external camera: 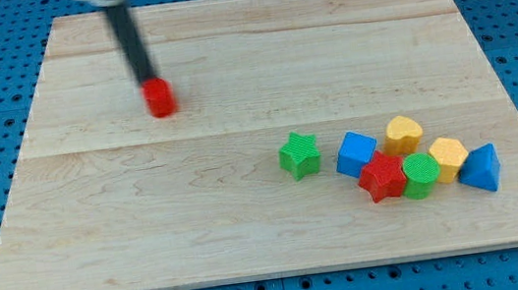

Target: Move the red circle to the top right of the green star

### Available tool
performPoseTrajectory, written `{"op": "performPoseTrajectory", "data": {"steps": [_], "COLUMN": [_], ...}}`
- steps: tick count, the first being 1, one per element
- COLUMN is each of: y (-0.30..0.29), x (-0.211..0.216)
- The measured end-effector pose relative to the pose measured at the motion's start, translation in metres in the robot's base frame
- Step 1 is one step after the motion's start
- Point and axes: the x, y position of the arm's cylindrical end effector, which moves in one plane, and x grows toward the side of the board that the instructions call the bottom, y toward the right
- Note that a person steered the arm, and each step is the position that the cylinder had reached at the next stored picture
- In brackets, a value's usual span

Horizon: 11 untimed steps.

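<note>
The red circle point(160, 98) lies on the wooden board point(150, 228) in the upper left part of the view. My tip point(147, 80) is at the red circle's upper left edge, touching or nearly touching it. The rod slants up to the view's top left. The green star point(299, 155) lies right of centre, far to the lower right of the red circle.
A cluster sits right of the green star: a blue block point(356, 153), a red star point(383, 177), a green circle point(421, 176), a yellow block point(403, 133), a second yellow block point(448, 157) and a blue triangle point(482, 169).
</note>
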Motion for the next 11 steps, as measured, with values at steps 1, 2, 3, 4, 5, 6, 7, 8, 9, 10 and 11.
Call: {"op": "performPoseTrajectory", "data": {"steps": [1,2,3,4,5,6,7,8,9,10,11], "y": [-0.012,-0.02,0.073,0.109,0.042,0.088,0.163,0.115,0.104,0.156,0.131], "x": [-0.022,0.019,0.037,0.06,0.04,0.076,0.099,0.08,0.082,0.117,0.109]}}
